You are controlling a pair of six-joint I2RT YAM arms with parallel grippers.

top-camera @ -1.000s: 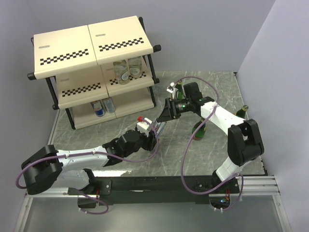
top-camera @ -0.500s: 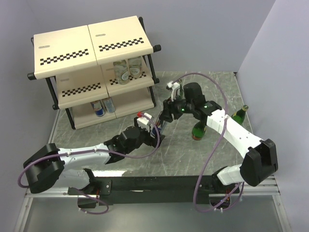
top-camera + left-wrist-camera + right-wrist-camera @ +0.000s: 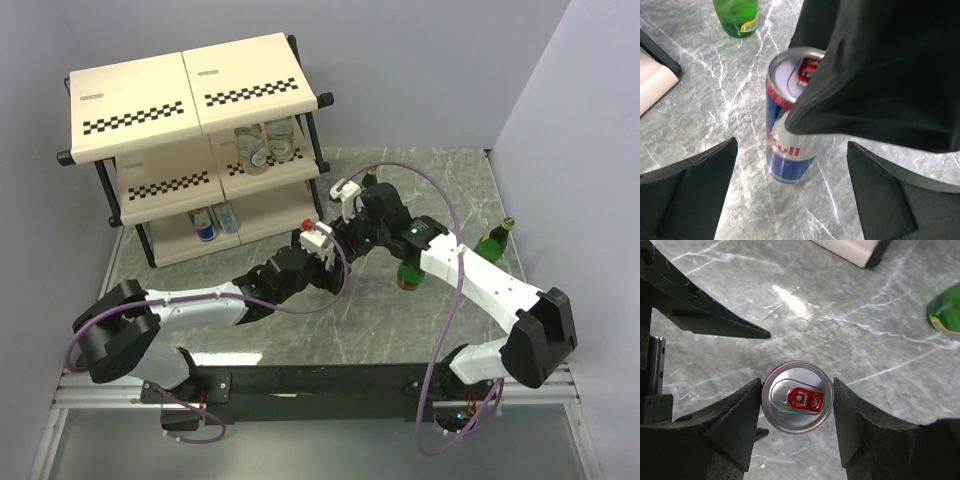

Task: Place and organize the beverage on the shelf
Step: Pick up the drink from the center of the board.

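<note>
Overhead, I see the shelf (image 3: 130, 95) at the far left of a grey marbled tabletop (image 3: 400, 330). Plain lavender walls (image 3: 450, 60) close the room behind and to either side of the shelf. Two clear bottles (image 3: 265, 145) sit on the shelf's middle tier and the shelved cans (image 3: 213, 222) on its bottom tier. Three green bottles (image 3: 493, 240) stand on the marble to the right of the shelf. The left gripper (image 3: 318, 255) and right gripper (image 3: 338, 232) meet just in front of the shelf's right end and hide what lies between them.

Left wrist view: the loose can (image 3: 787, 130) is held up off the marble, near the shelf's black foot (image 3: 660, 60). My left fingers (image 3: 690, 195) are spread wide, one on each side of the loose can and clear of it. A black finger of the right gripper bears on its rim.

Right wrist view: I look straight down on the silver lid and red tab. The right pads (image 3: 740, 425) clamp the loose can from opposite sides. A bright glare lies on the marble between it and the shelf's corner.
</note>
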